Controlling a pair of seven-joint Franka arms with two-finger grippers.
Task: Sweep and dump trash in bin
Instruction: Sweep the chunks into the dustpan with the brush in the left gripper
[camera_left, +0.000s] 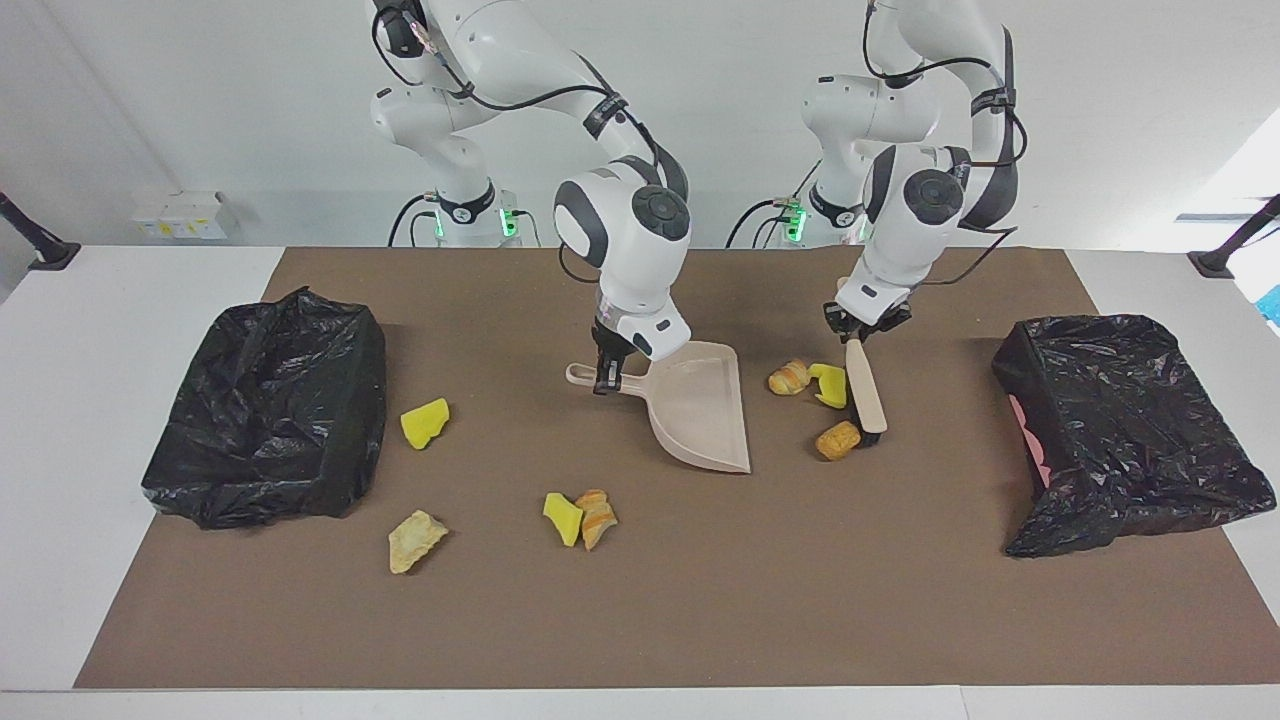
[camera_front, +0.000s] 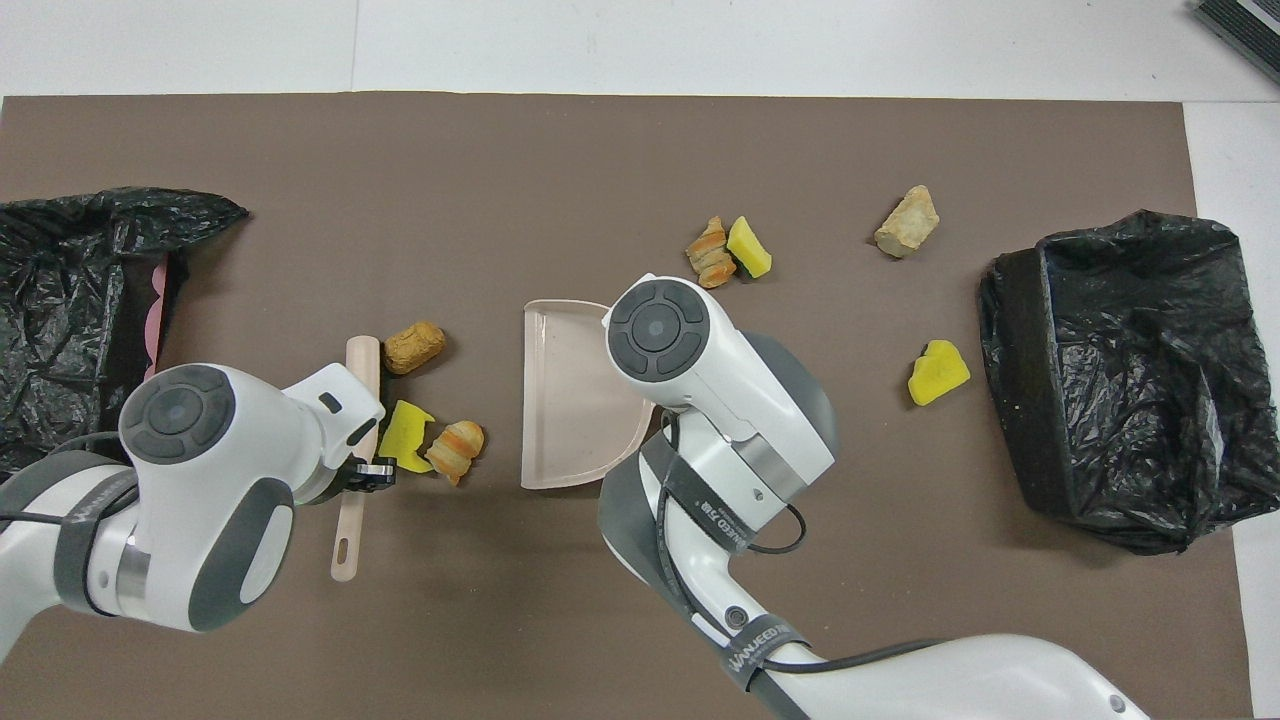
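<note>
With the left claw (camera_left: 861, 331) clamped on the brush (camera_left: 866, 397) and the right claw (camera_left: 606, 377) gripping the dustpan (camera_left: 700, 405), sweep the three trash scraps (camera_left: 837, 439) beside the dustpan's mouth steadily inward, keeping its lip flat on the bench.

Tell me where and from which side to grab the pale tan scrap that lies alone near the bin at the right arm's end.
Grip the pale tan scrap across its narrow width, coming straight down from above. It lies flat on the brown mat, an irregular wedge longer than wide, with bare mat all round, so fingers should fit on both long sides. Its uneven edges may slip, so take it near the thicker middle.
</note>
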